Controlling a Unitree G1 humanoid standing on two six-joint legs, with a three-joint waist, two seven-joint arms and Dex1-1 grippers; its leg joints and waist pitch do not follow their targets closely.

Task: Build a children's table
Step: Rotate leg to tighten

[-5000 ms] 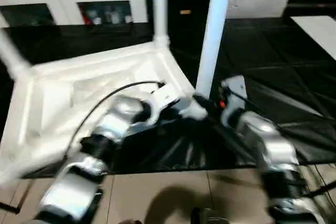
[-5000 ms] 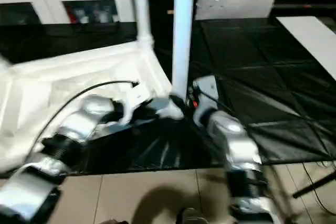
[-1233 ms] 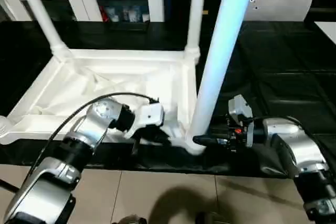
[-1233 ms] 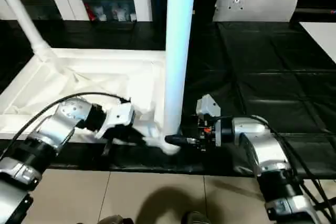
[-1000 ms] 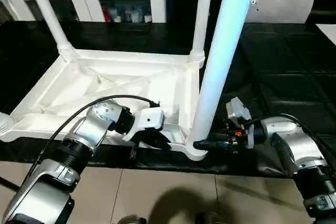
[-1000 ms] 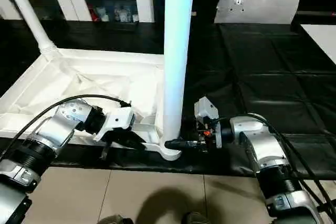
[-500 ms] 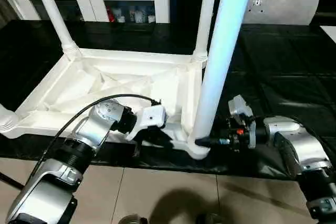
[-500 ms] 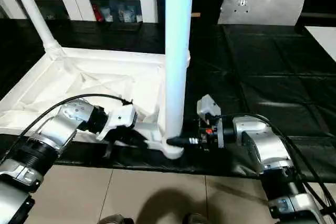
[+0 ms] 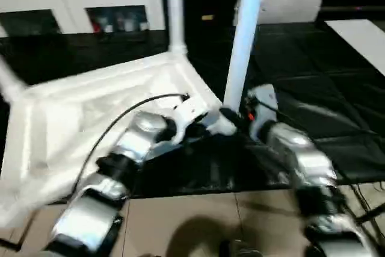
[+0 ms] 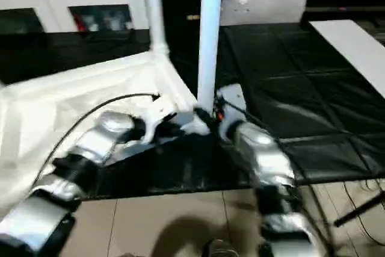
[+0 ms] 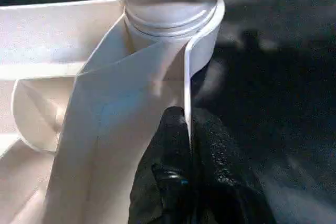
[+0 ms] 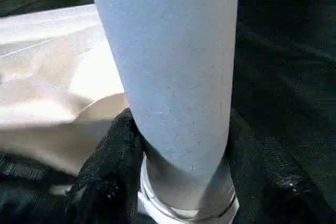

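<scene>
At least three legs stand upright from the upturned white tabletop (image 9: pixel 90 112), which lies underside-up on a black-covered table. The nearest leg (image 9: pixel 240 52) rises from the corner socket (image 11: pixel 173 19) closest to the robot; others stand at the far corners. The left gripper (image 11: pixel 186 145) reaches in low, its fingers (image 11: pixel 173 150) pinched together on the thin rim of the tabletop just beside that socket. The right gripper (image 12: pixel 178 150) comes in level from the other side, fingers (image 12: pixel 113 166) half apart and wrapped around the base of the nearest leg just above its collar. Both silver forearms angle inward toward the same corner. The plastic looks light, stiff and smooth, so the leg could slip if turned; low on the leg near the collar seems the surest hold, with the rim giving a firm edge for steadying.
</scene>
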